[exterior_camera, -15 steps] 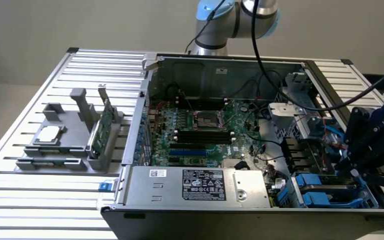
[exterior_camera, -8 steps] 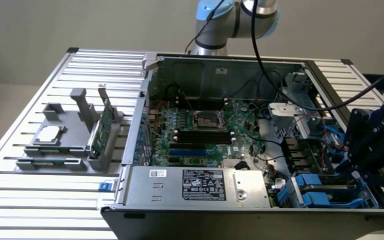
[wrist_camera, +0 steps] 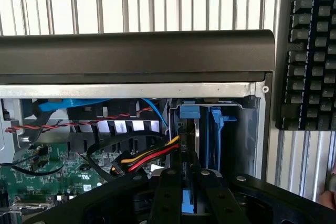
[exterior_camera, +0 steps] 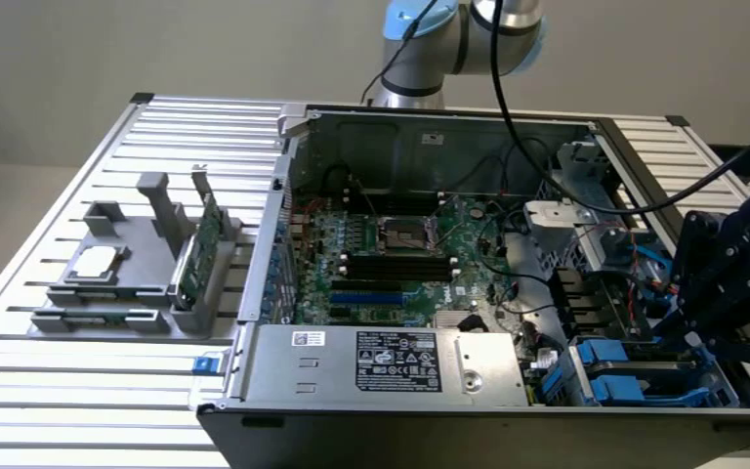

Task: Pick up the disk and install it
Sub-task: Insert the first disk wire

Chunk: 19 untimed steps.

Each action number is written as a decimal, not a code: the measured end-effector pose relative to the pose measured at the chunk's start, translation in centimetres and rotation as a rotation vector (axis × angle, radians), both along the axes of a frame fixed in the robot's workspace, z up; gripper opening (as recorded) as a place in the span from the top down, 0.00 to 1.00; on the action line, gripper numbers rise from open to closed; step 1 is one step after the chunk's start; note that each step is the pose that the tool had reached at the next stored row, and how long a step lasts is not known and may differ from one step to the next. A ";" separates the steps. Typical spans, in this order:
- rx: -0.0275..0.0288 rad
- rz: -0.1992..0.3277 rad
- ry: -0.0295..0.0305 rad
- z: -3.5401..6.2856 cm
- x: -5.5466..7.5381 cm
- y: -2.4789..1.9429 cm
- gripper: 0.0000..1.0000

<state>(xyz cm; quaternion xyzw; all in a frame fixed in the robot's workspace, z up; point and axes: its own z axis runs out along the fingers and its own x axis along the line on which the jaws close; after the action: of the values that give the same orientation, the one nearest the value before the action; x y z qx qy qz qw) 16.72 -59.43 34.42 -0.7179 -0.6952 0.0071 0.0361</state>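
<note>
Hand (wrist_camera: 182,192) nearly closed, gripping disk (wrist_camera: 185,203).

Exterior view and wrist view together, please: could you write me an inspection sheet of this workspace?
Surface: slatted metal table carrying an open computer case.
Job's things: disk in its blue frame, upright in the corner bay.
Clutter: grey holder with a chip and a green card.
Gripper: gripper directly at the bay; grip on the disk unclear.
Cables: red, yellow and black wires beside the bay.
Surroundings: keyboard next to the case.
</note>
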 end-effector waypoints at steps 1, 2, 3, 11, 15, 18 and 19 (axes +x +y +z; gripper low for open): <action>-0.0026 0.000 0.0000 -0.01 0.0 0.00 0.84; -0.0041 0.000 0.0000 -0.02 0.0 0.00 0.84; -0.0046 0.000 0.0000 -0.02 0.0 0.00 0.84; -0.0106 -0.017 0.0089 -0.03 0.0 0.25 0.84; -0.0158 -0.026 0.0102 -0.03 0.0 0.36 0.84; -0.0183 -0.028 0.0103 -0.04 0.0 0.49 0.84; -0.0189 -0.028 0.0103 -0.05 0.0 0.52 0.84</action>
<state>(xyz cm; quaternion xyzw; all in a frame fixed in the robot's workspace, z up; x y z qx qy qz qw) 16.76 -58.91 34.37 -0.7280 -0.6846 0.0169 0.0330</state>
